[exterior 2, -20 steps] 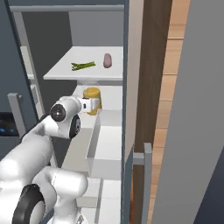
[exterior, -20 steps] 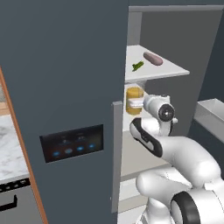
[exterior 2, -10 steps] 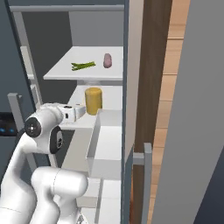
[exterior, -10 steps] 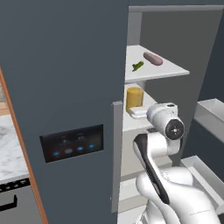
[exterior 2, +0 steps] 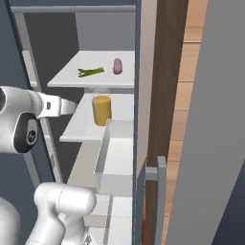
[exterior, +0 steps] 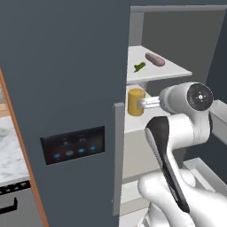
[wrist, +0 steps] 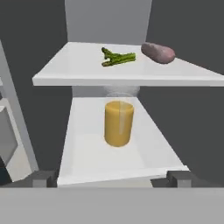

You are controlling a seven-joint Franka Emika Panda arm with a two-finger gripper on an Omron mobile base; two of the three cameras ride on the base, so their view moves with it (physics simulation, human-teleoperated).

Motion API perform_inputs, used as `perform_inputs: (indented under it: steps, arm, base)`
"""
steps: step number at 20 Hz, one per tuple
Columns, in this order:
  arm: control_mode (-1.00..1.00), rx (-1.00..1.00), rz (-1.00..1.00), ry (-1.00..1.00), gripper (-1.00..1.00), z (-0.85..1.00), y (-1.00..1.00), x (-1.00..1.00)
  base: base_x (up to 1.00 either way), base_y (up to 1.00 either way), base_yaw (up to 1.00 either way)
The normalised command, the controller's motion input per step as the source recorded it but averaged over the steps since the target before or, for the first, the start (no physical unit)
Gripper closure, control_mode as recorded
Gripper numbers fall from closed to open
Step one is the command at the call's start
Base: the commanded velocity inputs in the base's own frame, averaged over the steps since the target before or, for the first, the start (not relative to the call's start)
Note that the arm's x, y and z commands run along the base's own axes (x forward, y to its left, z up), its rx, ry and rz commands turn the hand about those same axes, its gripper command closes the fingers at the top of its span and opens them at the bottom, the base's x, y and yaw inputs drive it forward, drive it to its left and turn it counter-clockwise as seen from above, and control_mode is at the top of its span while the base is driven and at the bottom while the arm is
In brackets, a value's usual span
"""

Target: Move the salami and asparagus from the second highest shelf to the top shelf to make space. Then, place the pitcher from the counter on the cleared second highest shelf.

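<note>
The mustard-yellow pitcher [exterior: 136,101] [exterior 2: 101,110] [wrist: 118,122] stands upright on the second highest shelf [exterior 2: 79,133] [wrist: 87,162] [exterior: 133,126] inside the fridge. One level up, on the top shelf [exterior: 175,71] [exterior 2: 69,81] [wrist: 83,78], the green asparagus [exterior: 139,67] [exterior 2: 91,72] [wrist: 117,57] lies beside the pinkish salami [exterior: 155,59] [exterior 2: 117,66] [wrist: 158,52]. My gripper [wrist: 111,179] [exterior 2: 74,107] [exterior: 144,104] is open, level with the pitcher and a short way in front of it. Nothing sits between its fingers.
The fridge's grey front with a dark control panel [exterior: 73,144] fills the left. A white drawer bin [exterior 2: 115,158] juts out below the pitcher's shelf. The open fridge door [exterior 2: 215,143] and a wooden panel [exterior 2: 167,72] flank the right. A strip of marble counter [exterior: 9,150] lies far left.
My hand has drawn back from the pitcher, which stays standing on its shelf. The arm's wrist and elbow have swung to a new pose. The salami and asparagus have not moved.
</note>
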Motion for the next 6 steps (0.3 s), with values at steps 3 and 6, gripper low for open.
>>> perform_inputs:
  steps: [3, 6]
  arm:
    - [-1.00, -0.03, -0.06, 0.31, -1.00, 0.15, 0.26, -0.87]
    - [-1.00, -0.07, -0.04, 0.15, -1.00, -0.10, 0.22, -0.95]
  base:
    - [0.00, 0.00, 0.00]
    - [0.00, 0.00, 0.00]
